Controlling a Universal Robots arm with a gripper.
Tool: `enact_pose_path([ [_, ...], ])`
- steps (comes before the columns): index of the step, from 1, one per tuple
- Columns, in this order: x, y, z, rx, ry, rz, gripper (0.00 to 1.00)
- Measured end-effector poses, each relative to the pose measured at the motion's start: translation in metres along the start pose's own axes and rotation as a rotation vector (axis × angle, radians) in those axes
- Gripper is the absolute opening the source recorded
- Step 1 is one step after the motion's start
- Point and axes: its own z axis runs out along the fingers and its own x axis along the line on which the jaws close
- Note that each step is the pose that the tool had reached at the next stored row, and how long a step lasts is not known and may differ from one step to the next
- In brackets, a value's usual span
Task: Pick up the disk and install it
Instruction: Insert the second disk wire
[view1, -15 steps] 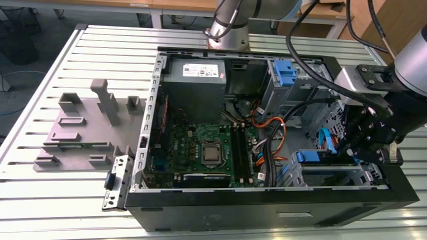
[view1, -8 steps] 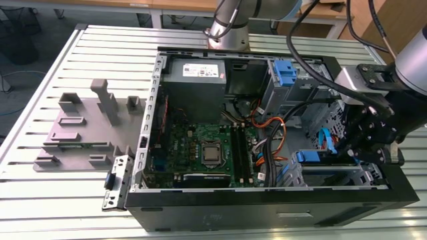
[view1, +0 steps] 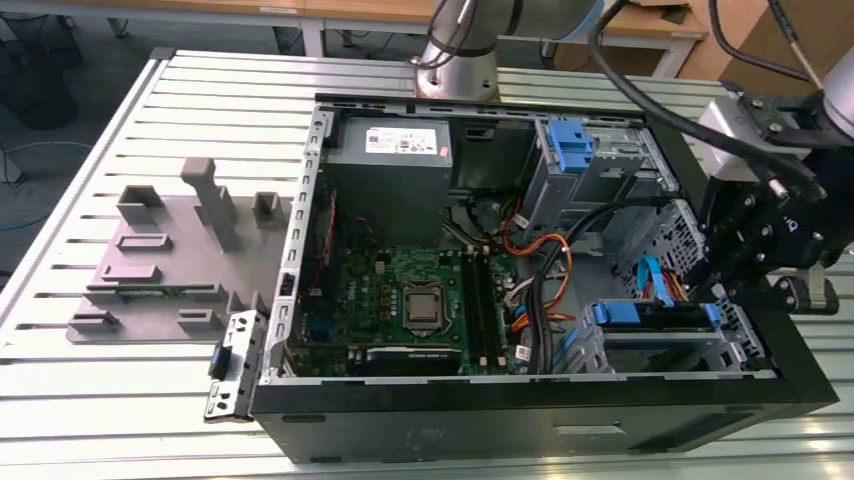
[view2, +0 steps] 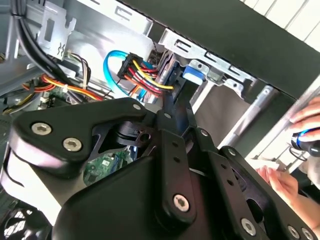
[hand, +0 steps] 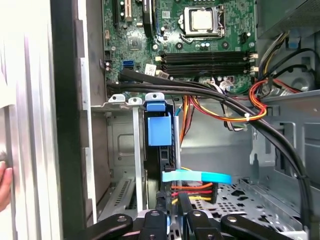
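The disk (view1: 654, 315) sits in the drive cage at the front corner of the open computer case, on the exterior view's right, its blue rails showing. In the first wrist view I look along the disk's (hand: 160, 131) edge, with its blue tab toward the motherboard. My gripper (view1: 723, 290) hangs over the cage's rear end. Its black fingers (hand: 184, 202) stand apart above the disk's silver edge, and the gripper (hand: 173, 202) is not shut on it. In the second wrist view the gripper (view2: 175, 97) reaches down beside the disk's blue tab (view2: 192, 72).
A blue data cable (hand: 197, 176) and red-yellow power wires (hand: 192, 189) lie right beside the fingers. Thick black cables (hand: 220, 97) cross above the cage. A power supply (view1: 390, 140), the motherboard (view1: 400, 300) and a blue bracket (view1: 570, 150) fill the case. A person's hand (view2: 280, 182) rests outside it.
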Motion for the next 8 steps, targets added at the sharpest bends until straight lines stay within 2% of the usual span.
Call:
enact_pose_path([
  [3, -0.0002, -0.0001, -0.0071, 0.0, 0.0001, 0.0, 0.24],
  [8, -0.0002, 0.0004, -0.0078, 0.0005, -0.0006, 0.0, 0.24],
])
